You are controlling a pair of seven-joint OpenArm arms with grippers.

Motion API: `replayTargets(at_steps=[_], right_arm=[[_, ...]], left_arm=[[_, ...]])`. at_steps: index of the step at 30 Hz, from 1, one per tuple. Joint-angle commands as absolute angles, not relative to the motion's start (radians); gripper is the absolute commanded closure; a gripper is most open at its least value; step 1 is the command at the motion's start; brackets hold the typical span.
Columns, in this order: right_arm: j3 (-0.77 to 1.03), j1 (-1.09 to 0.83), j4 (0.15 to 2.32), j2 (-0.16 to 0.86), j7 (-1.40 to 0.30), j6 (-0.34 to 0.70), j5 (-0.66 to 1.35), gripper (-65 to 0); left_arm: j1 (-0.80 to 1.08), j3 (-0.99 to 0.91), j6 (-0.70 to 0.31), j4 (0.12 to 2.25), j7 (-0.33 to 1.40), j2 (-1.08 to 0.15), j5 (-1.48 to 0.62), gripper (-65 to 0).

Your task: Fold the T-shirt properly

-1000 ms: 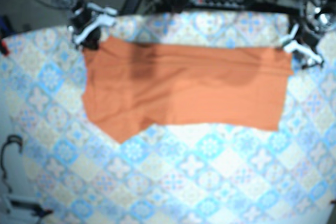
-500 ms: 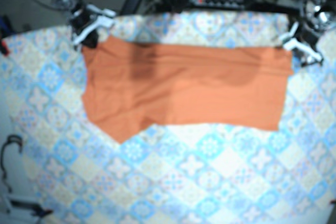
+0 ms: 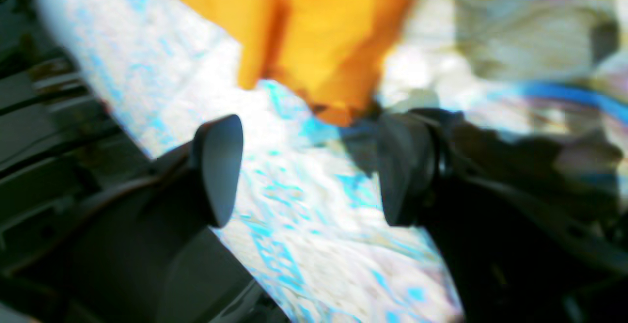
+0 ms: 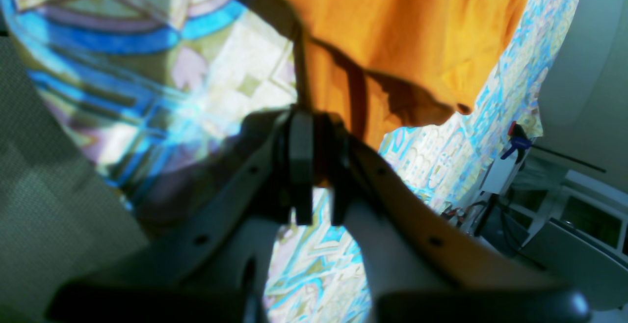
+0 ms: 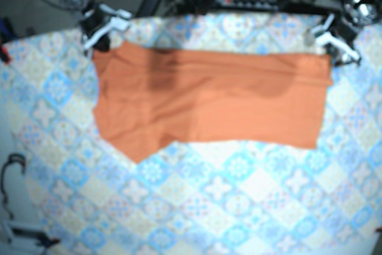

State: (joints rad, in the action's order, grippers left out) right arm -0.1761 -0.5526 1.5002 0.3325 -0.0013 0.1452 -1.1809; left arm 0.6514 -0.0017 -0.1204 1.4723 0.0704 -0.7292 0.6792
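In the base view the right gripper (image 5: 104,30) sits at ten o'clock, jaws pinched on the T-shirt (image 5: 209,100); the left gripper (image 5: 335,43), at two o'clock, has its jaws partly open.

Table (image 5: 239,201) (blue tile-print cloth), orange T-shirt (image 5: 209,100) lying flat

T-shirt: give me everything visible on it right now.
The orange T-shirt, soft knit by the look, is folded into a wide band lying flat on the patterned tablecloth, in the upper half of the base view. A flap juts out at its lower corner on that view's left. It has light wrinkles and shadows near the top edge. The right gripper is shut on its edge. The left gripper is open, with a shirt corner just ahead of it, unpinched.
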Motion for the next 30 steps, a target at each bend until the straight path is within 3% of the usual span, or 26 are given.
replayTargets(at_steps=[1, 30], right_arm=[[-0.176, -0.558, 1.506, 0.338, 0.005, 0.153, -1.181, -5.5], [-0.177, -0.559, 1.515, 0.338, 0.005, 0.153, -1.182, -5.5]], left_arm=[[0.664, -0.008, -0.104, 1.486, 0.068, -0.750, 0.680, -42.0], [0.529, 0.182, -0.104, 1.443, 0.134, -0.751, 0.682, -41.7]])
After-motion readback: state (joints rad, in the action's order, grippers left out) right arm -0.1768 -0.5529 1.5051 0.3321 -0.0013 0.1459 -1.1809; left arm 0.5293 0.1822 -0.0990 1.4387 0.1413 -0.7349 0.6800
